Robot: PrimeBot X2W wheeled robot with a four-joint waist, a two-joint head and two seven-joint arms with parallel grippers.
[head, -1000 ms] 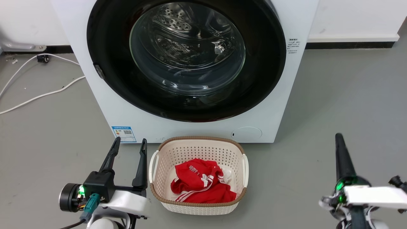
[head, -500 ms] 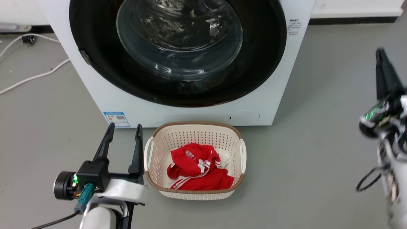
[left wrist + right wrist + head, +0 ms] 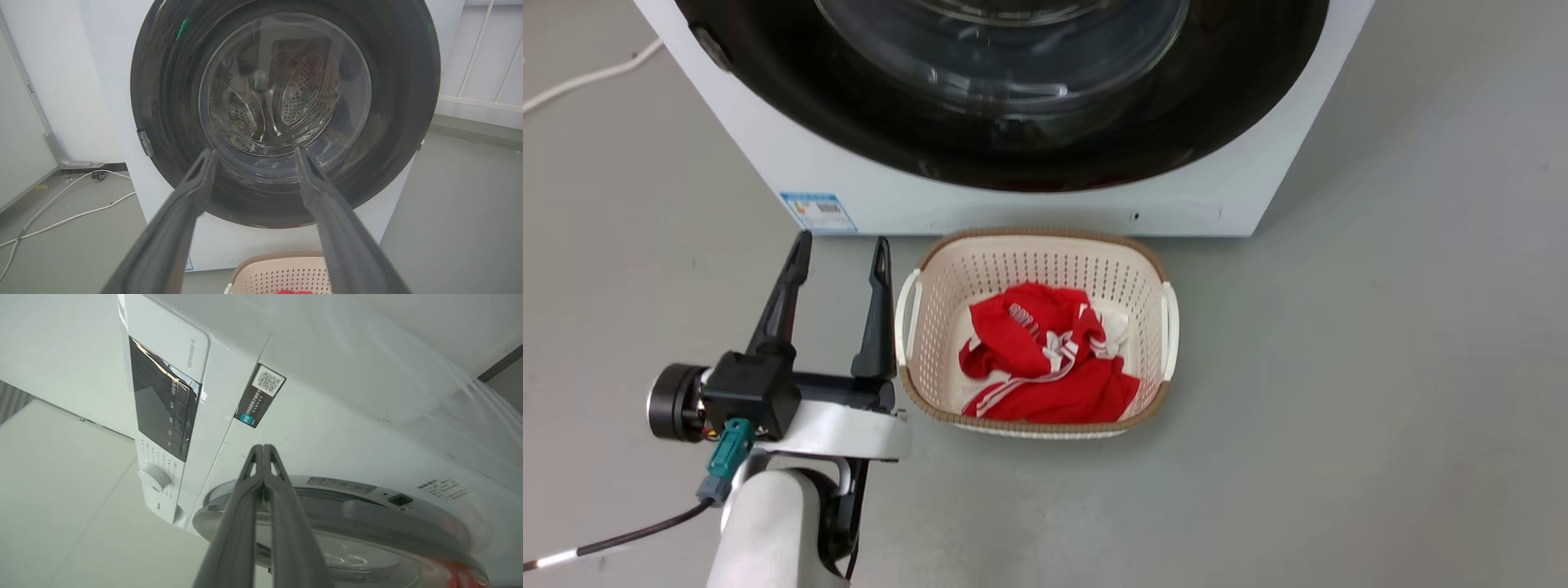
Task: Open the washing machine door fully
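The washing machine [image 3: 792, 171] is a white front-loader at the top of the head view. Its round black washing machine door [image 3: 1013, 155] stands slightly ajar. My left gripper [image 3: 841, 241] hovers at door height in front of the machine, open, with nothing between its fingers. In the left wrist view the left gripper [image 3: 254, 152] points at the door [image 3: 171, 81] and its glass window, still apart from it. My right gripper [image 3: 263, 447] is shut and empty, pointing at the machine's white front just above the door's silvery edge [image 3: 367, 502].
A cream perforated basket [image 3: 913, 327] holding a red garment [image 3: 1045, 359] stands on the grey floor right in front of the machine, below and to the right of my left gripper. A white cable [image 3: 580, 77] lies at far left. A control panel [image 3: 163, 412] and knob [image 3: 154, 476] sit beside the door.
The head camera has tipped down, so the machine slid up the picture. My right gripper rose along the right side and left the head view. The left gripper moved a little.
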